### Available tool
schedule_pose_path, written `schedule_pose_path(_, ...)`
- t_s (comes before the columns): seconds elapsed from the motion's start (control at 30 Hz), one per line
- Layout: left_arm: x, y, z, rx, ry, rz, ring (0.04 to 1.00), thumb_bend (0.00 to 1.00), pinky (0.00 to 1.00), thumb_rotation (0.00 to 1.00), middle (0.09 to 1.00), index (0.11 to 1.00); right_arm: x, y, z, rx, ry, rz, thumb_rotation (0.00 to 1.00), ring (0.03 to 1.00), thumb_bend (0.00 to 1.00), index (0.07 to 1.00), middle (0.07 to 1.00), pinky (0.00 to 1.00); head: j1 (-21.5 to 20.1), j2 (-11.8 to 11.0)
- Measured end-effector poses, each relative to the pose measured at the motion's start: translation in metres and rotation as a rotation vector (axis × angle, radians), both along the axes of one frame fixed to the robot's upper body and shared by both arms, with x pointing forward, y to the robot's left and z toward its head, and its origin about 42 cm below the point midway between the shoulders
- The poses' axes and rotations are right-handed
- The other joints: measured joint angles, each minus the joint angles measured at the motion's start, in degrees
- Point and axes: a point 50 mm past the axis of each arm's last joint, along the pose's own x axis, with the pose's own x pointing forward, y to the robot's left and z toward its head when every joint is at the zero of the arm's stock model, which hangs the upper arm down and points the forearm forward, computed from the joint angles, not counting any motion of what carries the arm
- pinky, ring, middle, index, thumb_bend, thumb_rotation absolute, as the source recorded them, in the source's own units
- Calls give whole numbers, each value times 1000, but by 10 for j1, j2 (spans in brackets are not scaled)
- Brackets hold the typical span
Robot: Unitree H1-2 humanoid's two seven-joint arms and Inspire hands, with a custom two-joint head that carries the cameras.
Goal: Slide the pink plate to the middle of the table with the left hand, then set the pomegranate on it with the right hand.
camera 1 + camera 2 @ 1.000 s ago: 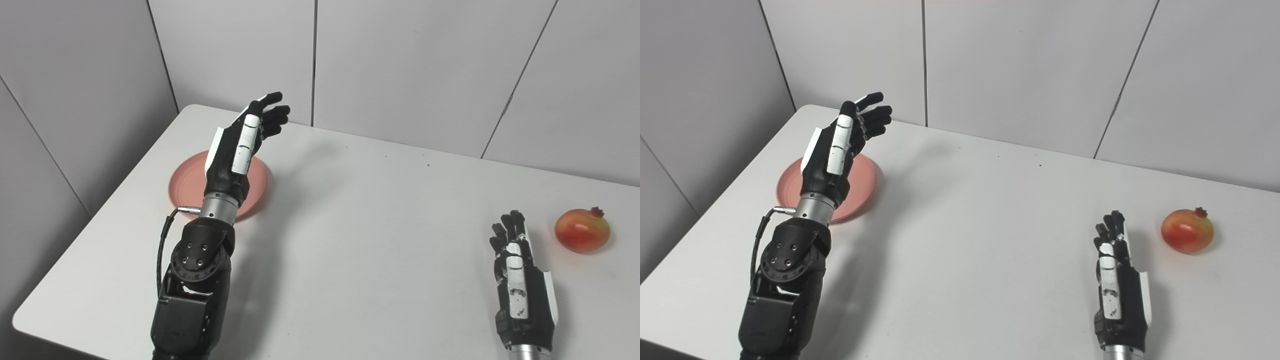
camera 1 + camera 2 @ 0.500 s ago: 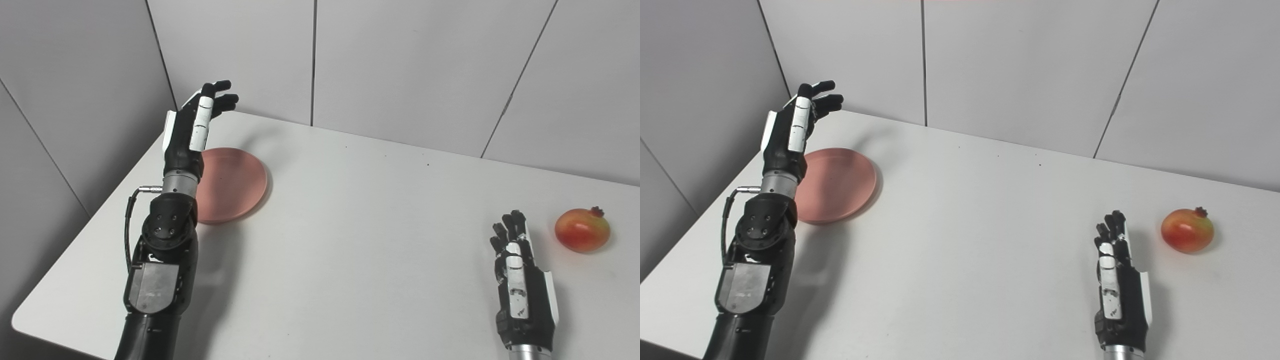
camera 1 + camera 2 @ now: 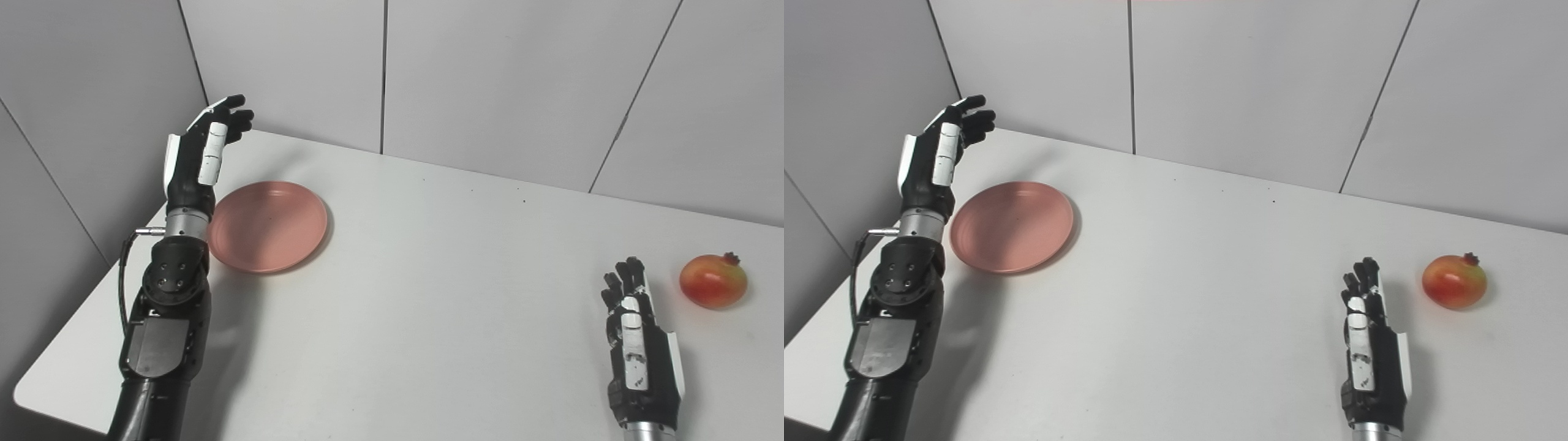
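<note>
Left hand, fingers loosely spread, is raised beside the pink plate near the table's far-left corner; right hand, fingers apart, rests near the pomegranate, crown pointing up and away.

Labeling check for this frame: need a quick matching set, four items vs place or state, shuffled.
Items:
1. pink plate
2. pomegranate
3. left robot hand
4. right robot hand

Descriptions:
A. low over the table near the front edge, holding nothing
B. raised beside the plate's left rim, fingers apart, not touching it
C. lying flat on the table's left side
D. standing on the table at far right, beyond the right robot hand

Pairs: 1-C, 2-D, 3-B, 4-A
</note>
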Motion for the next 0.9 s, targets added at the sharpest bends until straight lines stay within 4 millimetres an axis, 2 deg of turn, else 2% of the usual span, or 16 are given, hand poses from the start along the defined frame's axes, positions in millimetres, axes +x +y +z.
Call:
schedule_pose_path(0.2, -1, 20, -14, -7, 54, 44, 763, 917, 807, 1000, 740, 741, 0, 0, 0, 0, 0, -1, 873, 969, 511, 981, 976, 995, 1, 0)
schedule_pose_path(0.33, -2, 31, -30, -35, 77, 64, 747, 928, 765, 1000, 732, 737, 0, 0, 0, 0, 0, -1, 880, 971, 514, 983, 976, 999, 1, 1)
schedule_pose_path(0.47, -2, 41, -45, -37, 99, 77, 749, 939, 779, 1000, 728, 737, 0, 0, 0, 0, 1, -1, 871, 972, 519, 981, 976, 1000, 1, 1)
schedule_pose_path(0.6, -2, 50, -62, -79, 114, 84, 755, 914, 794, 1000, 727, 735, 0, 0, 0, 0, 0, -1, 881, 972, 512, 979, 973, 1000, 3, 2)
schedule_pose_path(0.7, -3, 53, -77, -105, 148, 94, 771, 932, 824, 1000, 729, 736, 0, 0, 0, -3, 0, -1, 887, 969, 509, 979, 973, 1000, 2, 3)
schedule_pose_path(0.9, -1, 57, -92, -160, 182, 94, 775, 871, 829, 1000, 735, 742, 0, 0, 0, -2, 0, -1, 866, 962, 507, 972, 966, 990, -2, 3)
